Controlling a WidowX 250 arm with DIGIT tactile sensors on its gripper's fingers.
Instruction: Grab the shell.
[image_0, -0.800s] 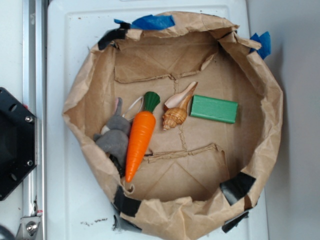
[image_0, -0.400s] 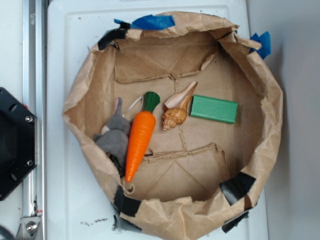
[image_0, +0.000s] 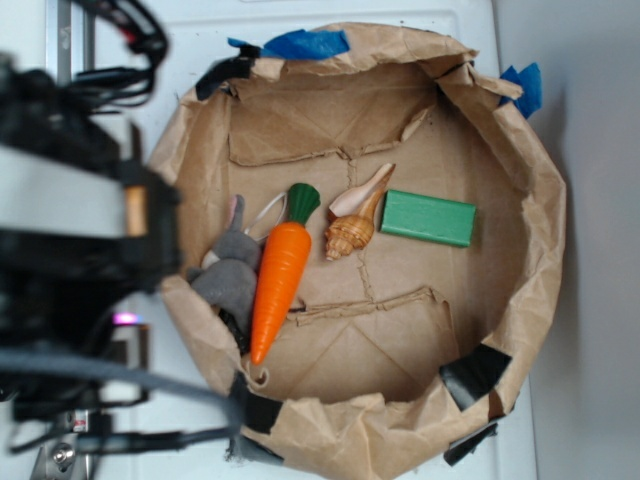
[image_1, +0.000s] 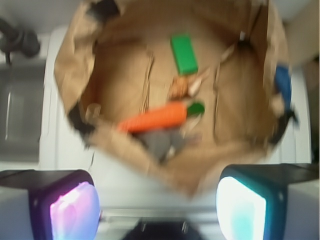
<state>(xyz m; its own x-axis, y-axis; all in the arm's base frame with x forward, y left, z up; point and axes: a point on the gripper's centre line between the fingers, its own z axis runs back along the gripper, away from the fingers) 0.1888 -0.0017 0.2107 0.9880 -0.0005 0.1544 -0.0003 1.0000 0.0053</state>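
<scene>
Arm (image_0: 80, 250) arrived; bag (image_0: 540, 260) holds shell (image_0: 352, 228), carrot (image_0: 280, 275).

A paper-bag tray (image_0: 540, 200) holds an orange carrot (image_0: 279, 276), green block (image_0: 429, 218), and grey plush (image_0: 230, 280).

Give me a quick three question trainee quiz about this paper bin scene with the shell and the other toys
1. True or false: the shell lies between the carrot and the green block.
2. What lies left of the carrot, against the paper bin wall? A) grey plush toy B) a spoon C) a cup
3. Fill in: in the wrist view, the gripper fingers are spread and hold ____.

Key: 1 true; 2 A; 3 nothing.
</scene>
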